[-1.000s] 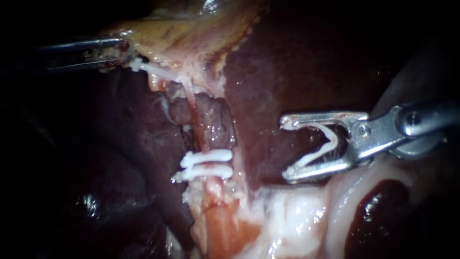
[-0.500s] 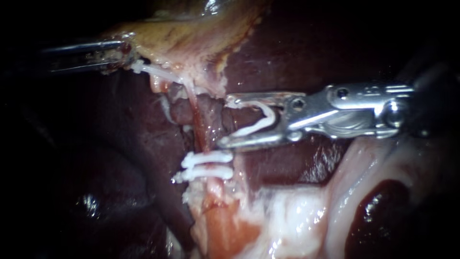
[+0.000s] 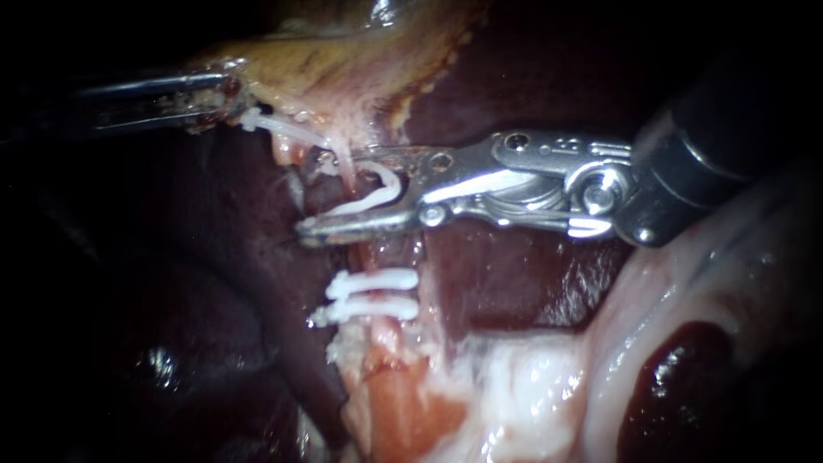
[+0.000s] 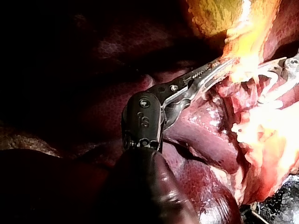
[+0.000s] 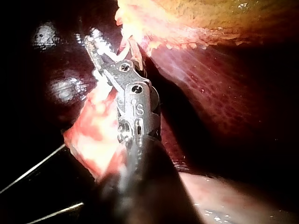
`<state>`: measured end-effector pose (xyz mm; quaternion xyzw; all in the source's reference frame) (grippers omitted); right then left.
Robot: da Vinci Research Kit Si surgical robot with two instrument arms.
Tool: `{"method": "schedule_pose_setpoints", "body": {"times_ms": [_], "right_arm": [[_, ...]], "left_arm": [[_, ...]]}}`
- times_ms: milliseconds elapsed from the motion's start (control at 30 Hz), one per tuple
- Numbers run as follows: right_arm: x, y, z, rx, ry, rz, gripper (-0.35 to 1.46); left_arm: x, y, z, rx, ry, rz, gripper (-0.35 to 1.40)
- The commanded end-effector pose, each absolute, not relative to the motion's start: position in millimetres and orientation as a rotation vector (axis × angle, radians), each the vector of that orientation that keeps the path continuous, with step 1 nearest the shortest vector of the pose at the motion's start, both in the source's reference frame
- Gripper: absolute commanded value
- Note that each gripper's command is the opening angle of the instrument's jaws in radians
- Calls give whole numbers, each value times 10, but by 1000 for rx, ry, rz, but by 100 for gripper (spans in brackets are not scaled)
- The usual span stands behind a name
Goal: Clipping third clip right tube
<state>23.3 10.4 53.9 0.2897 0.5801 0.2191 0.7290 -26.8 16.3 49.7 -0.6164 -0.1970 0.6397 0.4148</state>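
The right instrument (image 3: 313, 195) has its claw partway open, gripping a fresh white clip (image 3: 373, 199) from both sides. The tube (image 3: 370, 253) runs through it, just above the two clips (image 3: 370, 296) already on. The left instrument (image 3: 214, 96) pinches the yellowish tissue (image 3: 326, 69). Worry: if the tips haven't cleared the tube's far side, the clip bites only part of it or snags liver (image 3: 531, 86).

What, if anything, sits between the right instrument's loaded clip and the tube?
Nothing visible. The right instrument carries the loaded clip, its jaws straddling the tube above the two placed clips. The left instrument grips the gallbladder, well clear.
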Motion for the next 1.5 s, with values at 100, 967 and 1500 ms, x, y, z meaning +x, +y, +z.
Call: {"method": "schedule_pose_setpoints", "body": {"times_ms": [100, 967, 1500], "right_arm": [[234, 105, 522, 656, 1299, 474, 50], [229, 107, 482, 769, 1358, 446, -17], [222, 107, 486, 829, 1328, 525, -35]], "left_arm": [[-267, 163, 497, -1548, -495, 1607, -35], [-270, 164, 497, -1546, -490, 1606, -35], [-271, 164, 497, -1546, -490, 1606, -35]]}}
